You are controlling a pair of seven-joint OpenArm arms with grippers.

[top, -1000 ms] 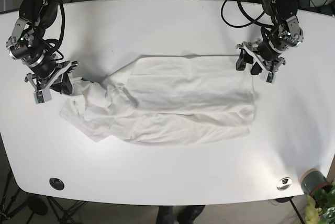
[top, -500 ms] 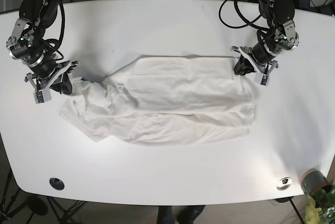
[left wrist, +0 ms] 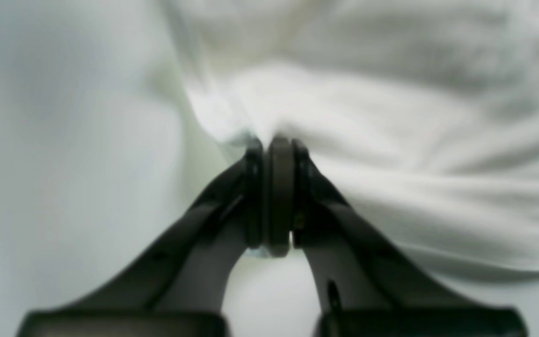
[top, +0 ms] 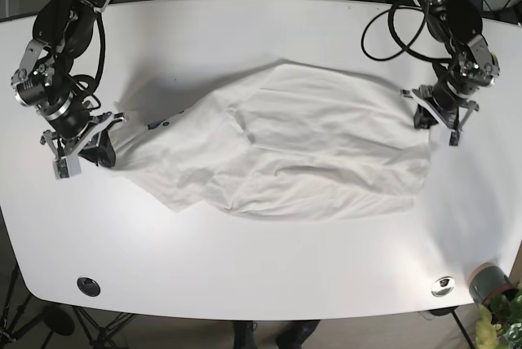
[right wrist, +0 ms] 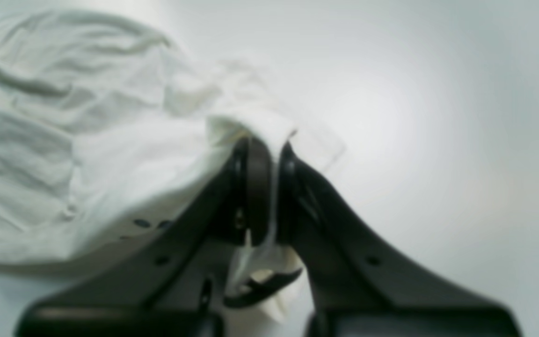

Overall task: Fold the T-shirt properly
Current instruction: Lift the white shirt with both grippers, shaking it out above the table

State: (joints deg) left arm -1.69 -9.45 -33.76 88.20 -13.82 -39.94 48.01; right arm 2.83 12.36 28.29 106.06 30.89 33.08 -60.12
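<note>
I hold the white T-shirt (top: 285, 149) stretched across the white counter (top: 269, 31) between my two arms, one at each end of the cloth. The left gripper (top: 426, 115), on the right of the base view, has its jaws together on a pinch of fabric at the shirt's edge; its wrist view shows the dark pads (left wrist: 269, 187) pressed shut with the cloth bunching just ahead of them and fanning away to the gripper's right. The right gripper (top: 104, 143), on the left of the base view, is likewise clamped on the shirt: its wrist view shows a fold of white cloth caught between the pads (right wrist: 258, 187) and a loose tail of it hanging below the jaws, with the bulk of the garment lying to the gripper's left. Between the two grippers the shirt lies mostly flat on the counter as a broad, wrinkled sheet, drawn toward each grip point so that creases run inward from both ends. I judge the task to be at an early stage: the garment is being spread and tensioned, and no fold is visible yet. Which edge is the hem and which the collar I cannot tell from these views. What remains, as I read it, is to flatten the cloth, lay it down squarely, then bring the sides and the length over in turn.
</note>
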